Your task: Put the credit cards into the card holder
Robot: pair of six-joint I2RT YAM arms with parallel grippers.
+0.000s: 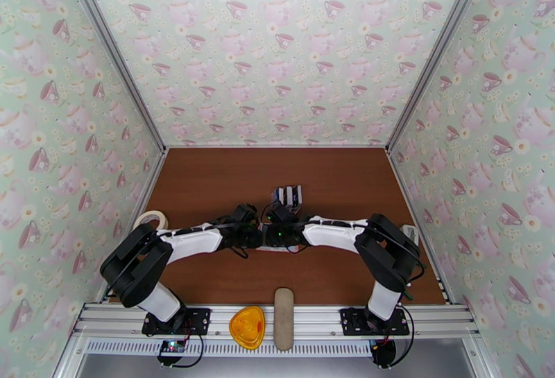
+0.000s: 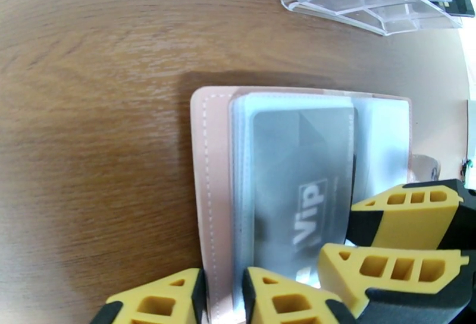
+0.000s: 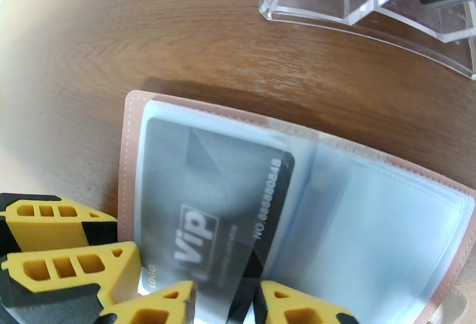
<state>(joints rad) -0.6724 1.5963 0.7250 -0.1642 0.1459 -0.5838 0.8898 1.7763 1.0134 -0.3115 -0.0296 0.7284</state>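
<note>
A robotics lab test cell — panels papered in teapot-and-teacup wallpaper (image 1: 277, 46) box in a wood-grain table (image 1: 208, 185). Bare aluminium framing (image 1: 116, 60) runs up the corners, and the left arm (image 1: 187, 242) and right arm (image 1: 333, 232) are bolted to a slotted metal rail (image 1: 316, 317) at the near edge.

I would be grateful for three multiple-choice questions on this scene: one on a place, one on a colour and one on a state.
1. Where does the clear rack stand relative to the card holder? A on top of it; B beyond its far edge; C under it.
2. The holder's cover is: A green; B blue; C pale pink.
3. The holder: A lies open; B is snapped shut; C stands upright.
Key: B, both wrist views show the rack past the holder's far edge; C, its stitched border is pink; A, its sleeves show, one over a black Vip card.
</note>
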